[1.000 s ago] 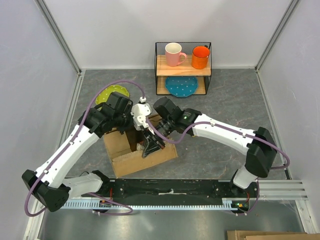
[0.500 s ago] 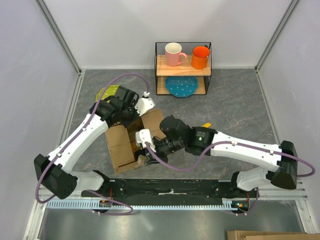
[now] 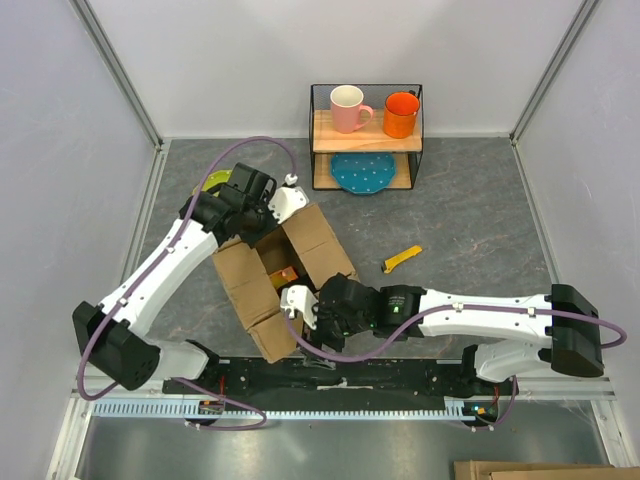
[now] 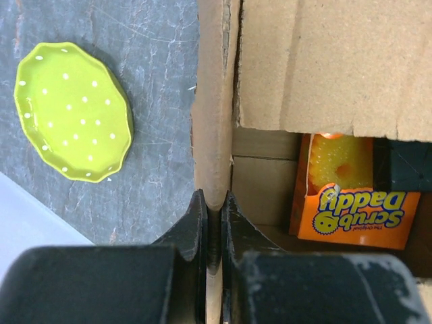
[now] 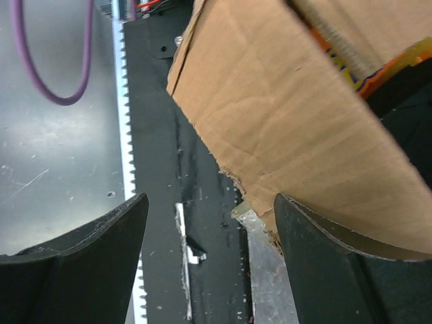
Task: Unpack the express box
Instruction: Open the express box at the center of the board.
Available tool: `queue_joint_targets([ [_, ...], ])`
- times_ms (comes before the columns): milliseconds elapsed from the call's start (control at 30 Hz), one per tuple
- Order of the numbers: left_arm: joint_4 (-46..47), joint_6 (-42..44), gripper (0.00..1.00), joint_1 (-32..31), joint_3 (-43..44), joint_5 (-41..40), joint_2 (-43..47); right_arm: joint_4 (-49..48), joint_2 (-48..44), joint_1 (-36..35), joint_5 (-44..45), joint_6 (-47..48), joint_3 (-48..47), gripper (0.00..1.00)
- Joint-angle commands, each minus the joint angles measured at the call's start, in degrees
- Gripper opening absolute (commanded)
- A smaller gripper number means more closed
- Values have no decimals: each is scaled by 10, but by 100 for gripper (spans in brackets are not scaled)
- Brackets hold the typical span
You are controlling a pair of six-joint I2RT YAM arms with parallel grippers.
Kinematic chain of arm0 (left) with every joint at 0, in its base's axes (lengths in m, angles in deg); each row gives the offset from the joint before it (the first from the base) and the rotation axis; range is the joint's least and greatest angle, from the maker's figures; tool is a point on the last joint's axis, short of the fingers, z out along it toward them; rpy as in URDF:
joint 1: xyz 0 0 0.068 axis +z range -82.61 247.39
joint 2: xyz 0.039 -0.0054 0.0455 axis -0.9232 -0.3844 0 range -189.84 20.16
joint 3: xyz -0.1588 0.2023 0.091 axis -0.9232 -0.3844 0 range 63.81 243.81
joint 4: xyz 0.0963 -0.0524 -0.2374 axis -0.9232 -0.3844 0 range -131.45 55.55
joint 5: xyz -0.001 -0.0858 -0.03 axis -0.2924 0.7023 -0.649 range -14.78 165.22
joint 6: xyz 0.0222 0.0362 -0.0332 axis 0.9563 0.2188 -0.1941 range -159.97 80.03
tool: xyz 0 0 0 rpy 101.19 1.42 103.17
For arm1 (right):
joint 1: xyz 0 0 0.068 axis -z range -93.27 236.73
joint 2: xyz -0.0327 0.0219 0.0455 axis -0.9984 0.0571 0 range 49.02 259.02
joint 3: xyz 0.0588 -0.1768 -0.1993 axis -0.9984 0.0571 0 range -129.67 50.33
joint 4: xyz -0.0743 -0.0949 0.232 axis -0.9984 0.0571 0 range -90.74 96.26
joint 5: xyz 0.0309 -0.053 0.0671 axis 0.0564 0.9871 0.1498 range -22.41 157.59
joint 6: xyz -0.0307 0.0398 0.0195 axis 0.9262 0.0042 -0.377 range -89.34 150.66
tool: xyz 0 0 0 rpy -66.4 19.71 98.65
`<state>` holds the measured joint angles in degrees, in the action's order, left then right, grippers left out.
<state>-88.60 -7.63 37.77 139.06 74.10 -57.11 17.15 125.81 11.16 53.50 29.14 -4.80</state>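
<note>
From above, the left arm (image 3: pixel 170 265) covers most of the green plate (image 3: pixel 213 180). The express box (image 4: pixel 324 61) hides the top of the orange Scrub Daddy pack (image 4: pixel 347 202) under its flap. The dark item (image 4: pixel 405 165) beside the pack is cut by the frame edge and cannot be identified.

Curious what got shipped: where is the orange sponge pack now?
The sponge pack sits inside the open box, left of centre in the top view, beside the box edge that the left gripper pinches.

Express box (image 3: pixel 318 245) just beyond my base rail (image 3: pixel 400 375); sponge pack (image 4: pixel 351 196) in box; plate (image 4: pixel 71 111) left-rear of box, cutter (image 3: pixel 402 259) right, rack (image 3: pixel 322 130) behind.
</note>
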Motion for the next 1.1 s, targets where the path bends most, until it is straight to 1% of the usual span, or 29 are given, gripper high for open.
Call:
queue_joint_targets([
  [0, -14, -25, 2, -5, 11, 9, 55, -50, -1, 36, 67, -16, -3, 84],
  [67, -25, -37, 2, -8, 13, 9, 82, -69, -17, 55, 56, -24, 4, 88],
  [133, -39, -55, 2, -11, 22, 34, 112, -119, -31, 67, 50, -56, 19, 92],
  [167, -42, -61, 2, -12, 24, 41, 121, -142, -44, 77, 61, -72, 43, 96],
  [200, -44, -63, 2, -15, 25, 47, 134, -200, -50, 82, 65, -107, 58, 96],
  [233, -46, -67, 2, -16, 24, 63, 154, -224, -52, 83, 70, -121, 71, 96],
  [267, -46, -68, 2, -17, 20, 70, 164, -243, -50, 84, 110, -137, 95, 93],
  [300, -46, -66, 2, -18, 16, 80, 174, -286, -47, 84, 123, -175, 109, 90],
  [333, -45, -57, 2, -19, 2, 96, 193, -304, -43, 84, 135, -188, 121, 86],
  [367, -43, -53, 2, -19, -6, 104, 203, -336, -33, 82, 150, -203, 139, 73],
  [400, -42, -47, 2, -19, -24, 112, 212, -352, -30, 82, 157, -225, 148, 66],
  [467, -32, -40, 2, -20, -41, 124, 239, -378, -30, 74, 185, -234, 159, 54],
  [500, -30, -35, 2, -20, -55, 119, 246, -379, -32, 67, 197, -234, 157, 54],
  [567, -18, -33, 2, -20, -71, 108, 259, -362, -47, 47, 231, -222, 137, 49],
  [633, -13, -28, 2, -20, -94, 90, 266, -354, -66, 32, 233, -207, 109, 49],
  [700, -11, -24, 2, -20, -105, 78, 264, -343, -74, 19, 248, -189, 87, 50],
  [733, -10, -25, 2, -21, -108, 73, 262, -331, -74, 7, 259, -170, 61, 53],
  [767, -9, -27, 2, -21, -110, 69, 260, -302, -71, 1, 273, -160, 47, 54],
  [800, -9, -32, 2, -22, -110, 64, 254, -286, -67, -7, 326, -150, 34, 55],
  [867, -11, -39, 2, -25, -106, 59, 246, -250, -48, -32, 382, -123, -2, 62],
  [900, -13, -43, 2, -25, -103, 53, 241, -242, -43, -41, 441, -113, -15, 69],
  [933, -17, -44, 2, -25, -100, 53, 238, -232, -30, -64, 475, -101, -36, 98],
  [1000, -20, -47, 2, -27, -99, 49, 231, -214, -10, -90, 551, -66, -59, 98],
  [1033, -22, -47, 2, -28, -97, 49, 229, -185, 19, -108, 640, -57, -90, 98],
  [1067, -24, -48, 2, -29, -96, 50, 226, -165, 38, -114, 682, -47, -107, 98],
])
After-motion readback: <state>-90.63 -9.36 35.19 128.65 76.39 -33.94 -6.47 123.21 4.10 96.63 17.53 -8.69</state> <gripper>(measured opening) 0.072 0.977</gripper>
